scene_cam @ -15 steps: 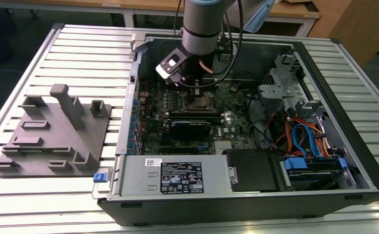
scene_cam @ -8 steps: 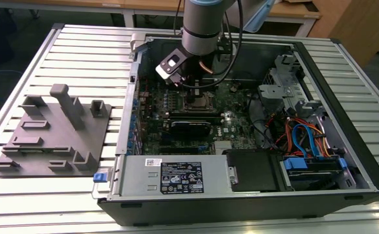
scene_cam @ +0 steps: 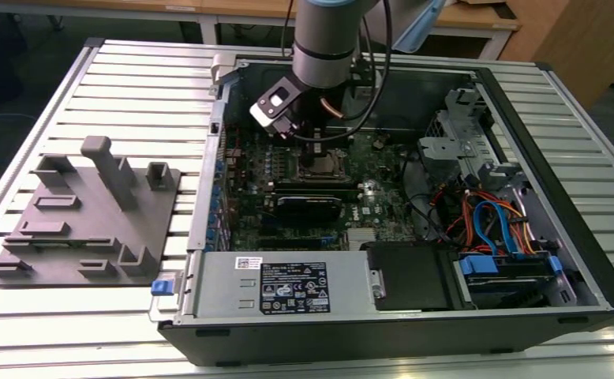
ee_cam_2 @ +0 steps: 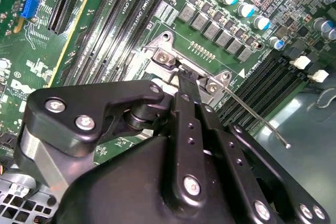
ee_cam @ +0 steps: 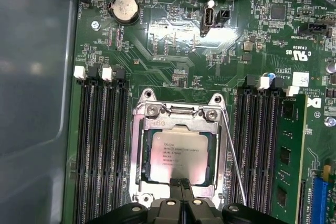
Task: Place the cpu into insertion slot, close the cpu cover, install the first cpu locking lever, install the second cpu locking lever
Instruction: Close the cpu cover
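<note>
Your progress: cpu (ee_cam: pixel 176 156) seated in insertion slot (ee_cam: pixel 135 156), cpu cover (ee_cam: pixel 178 124) lowered over it, window framing chip. Thin locking lever (ee_cam: pixel 234 156) beside slot stands free, seemingly unlatched; levers left to do. Your gripper (ee_cam: pixel 181 184) at slot's edge, fingers clenched together, grasping nothing, tips touching cover's rim.

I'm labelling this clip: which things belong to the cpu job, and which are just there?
Job: cpu, cpu cover, locking lever, pincer.
Just there: coin battery, memory stick, grey fixture block, power supply.
</note>
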{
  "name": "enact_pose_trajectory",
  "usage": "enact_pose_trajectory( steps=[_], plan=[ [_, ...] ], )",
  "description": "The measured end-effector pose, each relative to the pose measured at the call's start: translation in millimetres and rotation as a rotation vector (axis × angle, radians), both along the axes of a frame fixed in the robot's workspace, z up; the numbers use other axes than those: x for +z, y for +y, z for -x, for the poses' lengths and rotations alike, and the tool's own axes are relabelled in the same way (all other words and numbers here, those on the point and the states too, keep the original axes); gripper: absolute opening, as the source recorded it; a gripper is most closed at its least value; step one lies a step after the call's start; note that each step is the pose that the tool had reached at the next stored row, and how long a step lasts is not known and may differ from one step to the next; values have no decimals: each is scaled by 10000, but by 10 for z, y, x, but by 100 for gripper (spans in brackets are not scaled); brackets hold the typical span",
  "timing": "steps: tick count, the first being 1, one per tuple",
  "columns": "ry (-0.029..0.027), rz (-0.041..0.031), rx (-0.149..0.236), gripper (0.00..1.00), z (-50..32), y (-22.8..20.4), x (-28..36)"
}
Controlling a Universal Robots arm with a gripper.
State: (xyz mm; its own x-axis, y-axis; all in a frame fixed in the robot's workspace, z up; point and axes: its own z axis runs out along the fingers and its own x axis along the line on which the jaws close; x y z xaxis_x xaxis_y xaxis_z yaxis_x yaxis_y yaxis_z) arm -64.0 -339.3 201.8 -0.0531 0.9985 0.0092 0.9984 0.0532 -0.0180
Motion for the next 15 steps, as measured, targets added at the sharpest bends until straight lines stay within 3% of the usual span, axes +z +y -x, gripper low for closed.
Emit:
enact_pose_trajectory(
  steps=[9,15],
  plan=[
    [10,4,-2,11,1,0,-45],
    [7,0,0,11,3,0,8]
  ],
)
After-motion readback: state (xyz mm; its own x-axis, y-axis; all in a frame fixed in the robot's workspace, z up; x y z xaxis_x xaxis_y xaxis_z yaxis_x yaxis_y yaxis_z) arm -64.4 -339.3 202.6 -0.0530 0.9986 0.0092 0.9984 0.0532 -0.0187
